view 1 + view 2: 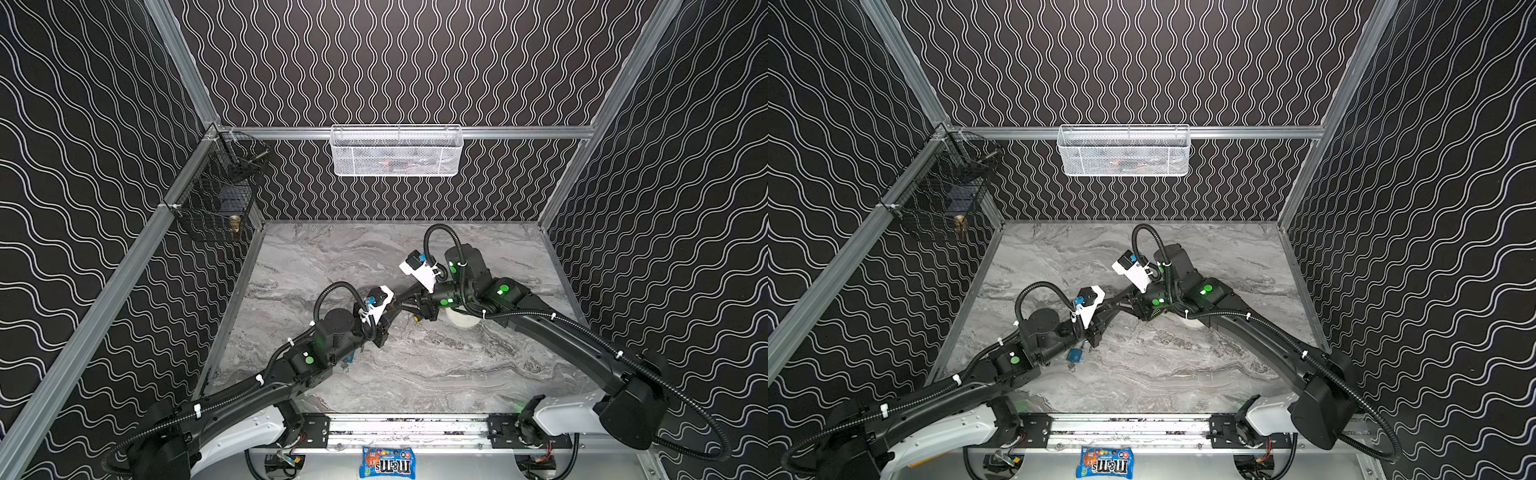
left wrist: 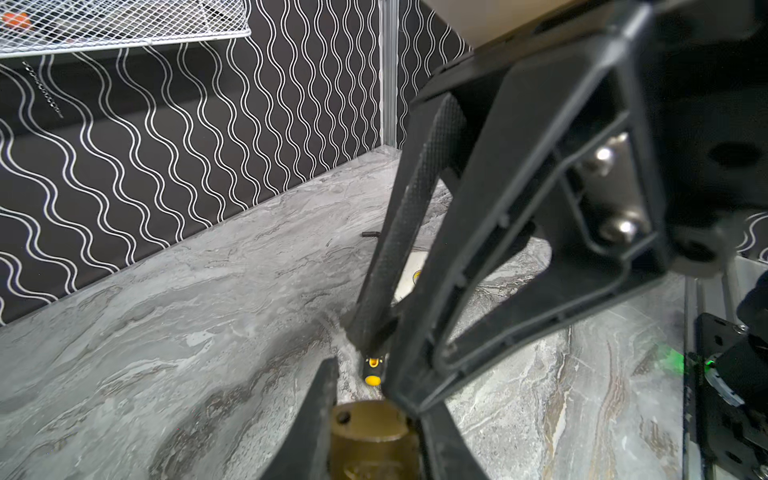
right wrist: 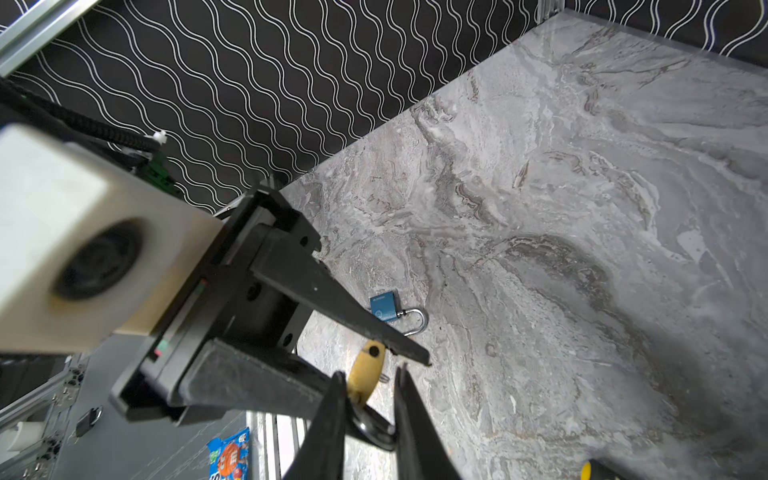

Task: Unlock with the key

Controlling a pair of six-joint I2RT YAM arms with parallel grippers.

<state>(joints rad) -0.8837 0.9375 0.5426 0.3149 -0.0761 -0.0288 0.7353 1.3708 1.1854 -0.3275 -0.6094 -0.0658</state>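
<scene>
Marble tabletop (image 1: 332,257); in a top view the arms meet mid-table near a blue padlock (image 1: 1074,355) lying flat. Left wrist view: left gripper (image 2: 374,399) clamps the brass padlock (image 2: 370,440) aloft, evidently steadying it for the key. Right wrist view: right gripper (image 3: 370,372) straddles its end, jaws narrow; grip undeterminable, key not discernible.

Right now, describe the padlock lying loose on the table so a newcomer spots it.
On the grey marble tabletop, look beside the left arm's wrist, on its near side. There lies a small blue square padlock with a silver shackle. Unlike the brass padlock in the left gripper, it is blue and untouched.
</scene>
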